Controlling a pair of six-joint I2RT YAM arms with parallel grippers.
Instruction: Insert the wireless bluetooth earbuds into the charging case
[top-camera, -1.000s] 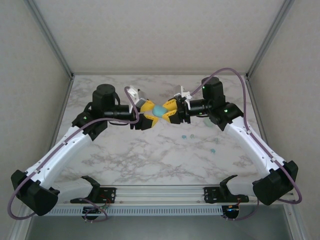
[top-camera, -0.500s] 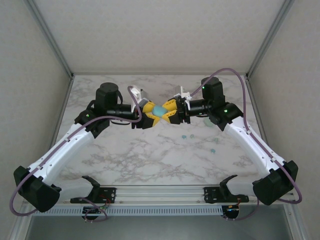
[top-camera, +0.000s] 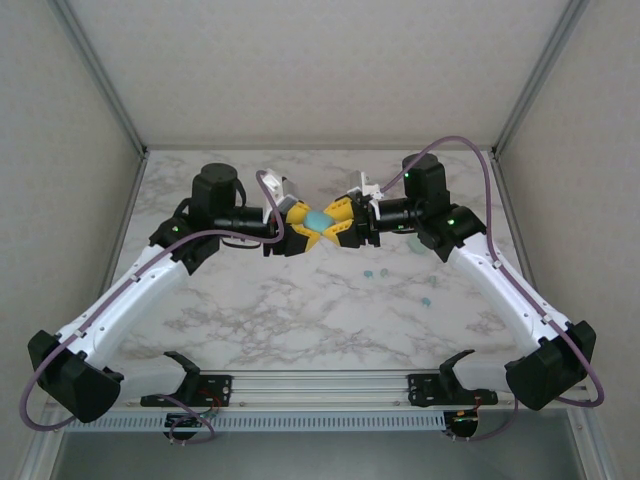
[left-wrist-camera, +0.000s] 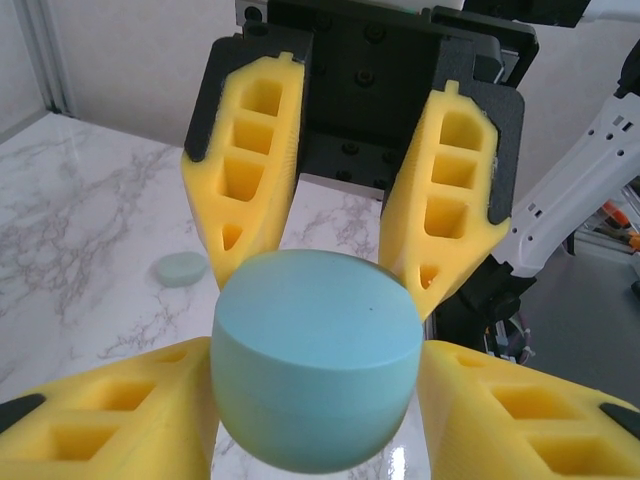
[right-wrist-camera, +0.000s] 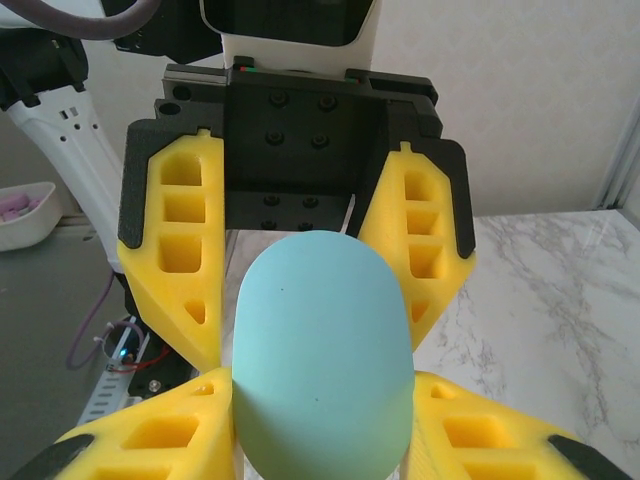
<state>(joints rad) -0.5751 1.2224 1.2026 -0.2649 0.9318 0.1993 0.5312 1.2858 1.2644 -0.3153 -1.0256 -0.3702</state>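
The charging case (top-camera: 318, 220), a rounded turquoise pebble, hangs in mid-air above the middle of the table. My left gripper (top-camera: 303, 228) is still closing on it from the left and my right gripper (top-camera: 336, 222) is shut on it from the right. In the left wrist view the case (left-wrist-camera: 315, 350) sits between my own yellow fingers (left-wrist-camera: 120, 410), with the right gripper's fingers (left-wrist-camera: 245, 170) pressed on it from above. The right wrist view has the case (right-wrist-camera: 322, 340) upright between both pairs of fingers. Tiny teal earbuds lie on the table: two (top-camera: 375, 270) close together and one (top-camera: 427, 300) further right.
A pale mint round piece (left-wrist-camera: 180, 269) lies on the marble table (top-camera: 260, 310); a similar pale patch (top-camera: 415, 243) sits under the right arm. Metal frame posts (top-camera: 100, 80) and grey walls enclose the table. A rail with two clamps (top-camera: 320, 385) runs along the near edge.
The left arm's elbow and wrist shifted slightly right and back. The right gripper stays closed on the case; the left is still closing. The right arm is nearly still.
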